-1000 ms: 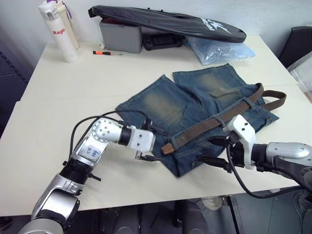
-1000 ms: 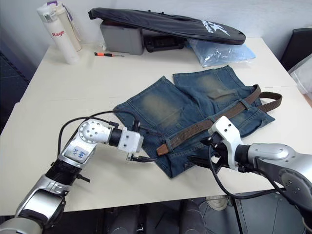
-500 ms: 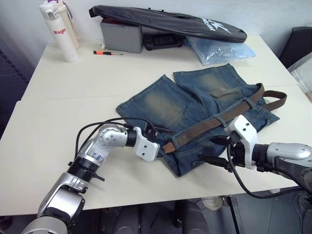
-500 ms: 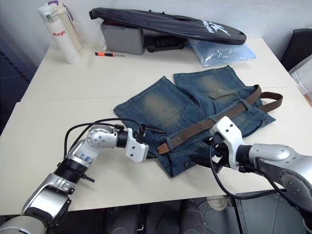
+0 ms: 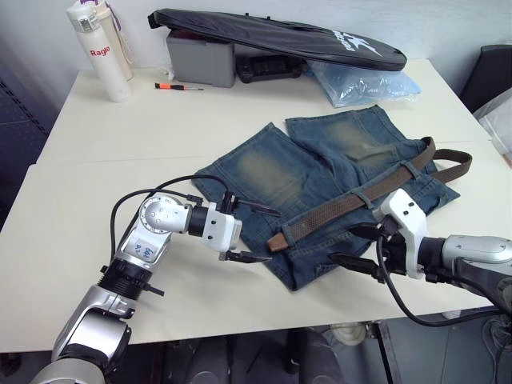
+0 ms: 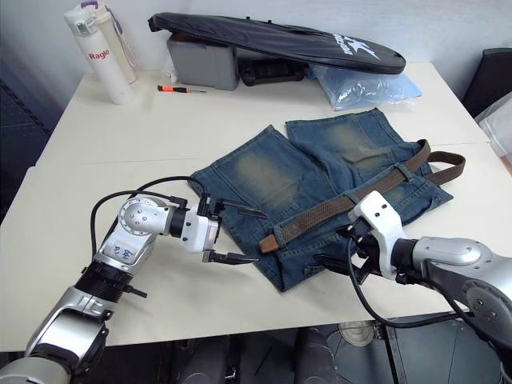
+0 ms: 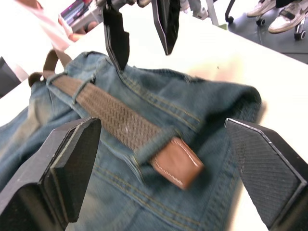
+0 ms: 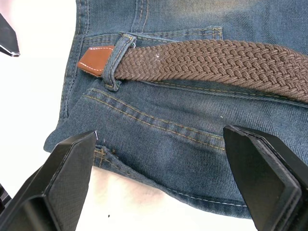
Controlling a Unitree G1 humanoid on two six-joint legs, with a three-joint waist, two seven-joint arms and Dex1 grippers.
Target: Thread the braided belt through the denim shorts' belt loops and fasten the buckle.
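Note:
The denim shorts (image 5: pixel 320 180) lie flat mid-table, waistband toward me. The braided belt (image 5: pixel 360 198) runs along the waistband under several belt loops (image 8: pixel 115 62). Its tan tip (image 7: pixel 178 163) pokes out of the leftmost loop, and its far end folds back past the shorts' right side (image 5: pixel 458 164). The buckle is hidden. My left gripper (image 5: pixel 254 234) is open, fingers wide apart, just left of the tan tip. My right gripper (image 5: pixel 354 249) is open too, hovering over the shorts' near edge below the belt, holding nothing.
At the back stand a white bottle (image 5: pixel 100 52), a grey box (image 5: pixel 200 60) under a long black bag (image 5: pixel 280 36), a small screwdriver (image 5: pixel 178 86) and a clear plastic bag (image 5: pixel 360 80). The table's front edge (image 5: pixel 240 324) lies nearer me than both grippers.
My left wrist has turned and risen a little, and its fingers now stand wide apart facing the belt tip. The right gripper has barely moved.

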